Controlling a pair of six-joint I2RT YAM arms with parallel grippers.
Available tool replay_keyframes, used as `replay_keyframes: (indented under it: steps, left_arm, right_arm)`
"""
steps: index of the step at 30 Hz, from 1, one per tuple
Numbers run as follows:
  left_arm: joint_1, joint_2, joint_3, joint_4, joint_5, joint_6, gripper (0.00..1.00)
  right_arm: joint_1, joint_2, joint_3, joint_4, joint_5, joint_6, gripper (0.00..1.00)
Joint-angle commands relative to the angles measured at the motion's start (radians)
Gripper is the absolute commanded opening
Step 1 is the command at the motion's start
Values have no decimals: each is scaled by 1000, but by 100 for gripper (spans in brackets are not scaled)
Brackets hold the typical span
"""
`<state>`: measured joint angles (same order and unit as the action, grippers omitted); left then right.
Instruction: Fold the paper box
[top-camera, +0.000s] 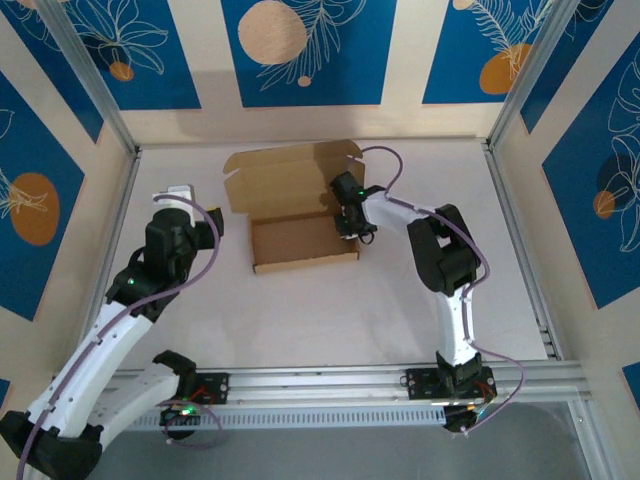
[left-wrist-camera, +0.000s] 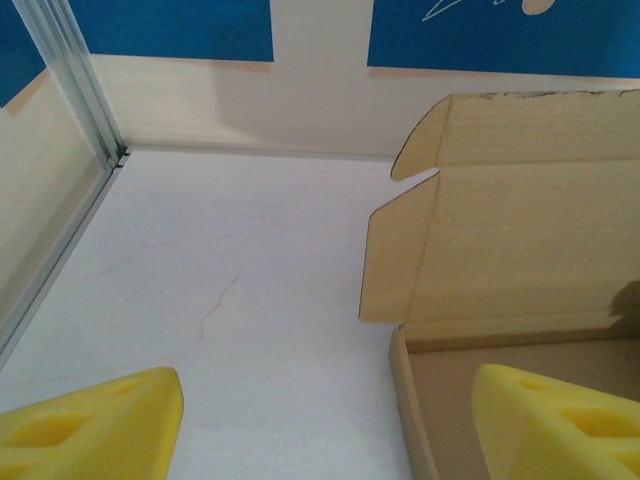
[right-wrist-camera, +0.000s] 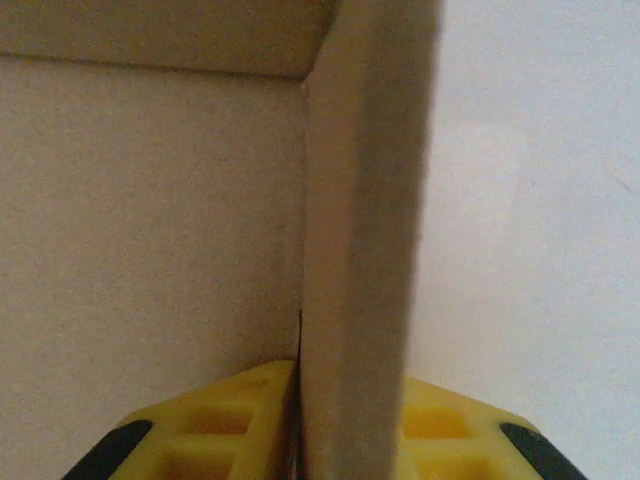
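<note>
Close by the arm bases, the desk (top-camera: 320, 330) offers open room. Further in, the left gripper (left-wrist-camera: 330, 435) hangs spread beside the paper box (top-camera: 300, 240), probably ready to brace it. The right gripper (right-wrist-camera: 350, 420) pinches the box's right wall, seemingly holding it upright. Beyond, the lid (top-camera: 285, 178) stands open.

You're looking at a white table (top-camera: 300, 320) with beige walls round it. A blue wall panel (top-camera: 340, 60) with a pale circle and white leaf line-art sits at 12 o'clock, and similar panels at 9 and 3. One aluminium post (top-camera: 85, 75) stands at 11, another post (top-camera: 533, 70) at 1. A slotted aluminium rail (top-camera: 320, 383) runs along 6. In the left wrist view, a thin hairline mark (left-wrist-camera: 215, 308) crosses the table at about 8.
</note>
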<state>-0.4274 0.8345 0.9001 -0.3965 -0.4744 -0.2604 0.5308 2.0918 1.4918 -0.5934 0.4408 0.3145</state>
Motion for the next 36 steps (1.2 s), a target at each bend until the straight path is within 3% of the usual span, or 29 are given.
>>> replay_keyframes:
  steps: [1,5,9,12,15,19,21,25,32,36]
  left_arm:
    - [9,7,7,29,-20,-23,76]
    - [9,15,5,26,-13,-37,76]
    - [9,23,-5,23,0,-54,76]
    - [9,26,-20,25,11,-39,77]
    - [9,22,-34,18,28,-17,80]
    - [9,21,-48,3,74,-11,81]
    - [9,18,-54,-1,77,-16,81]
    - [9,21,-73,8,75,-23,81]
    - [9,39,-93,19,68,-31,81]
    - [9,29,-105,25,66,-29,81]
  right_arm:
    - [58,86,71,-146,227,124,21]
    - [76,110,98,-179,276,155,17]
    - [79,118,124,-195,265,147,20]
    - [71,41,69,-112,175,107,35]
    - [43,-98,-53,28,9,67,59]
    - [-3,-250,-179,160,-231,35,68]
    - [-9,-291,-208,173,-260,13,67]
    - [-11,-282,-181,100,-260,30,51]
    - [29,-192,-88,-44,-54,74,41]
    - [37,-141,-62,-72,-31,73,39]
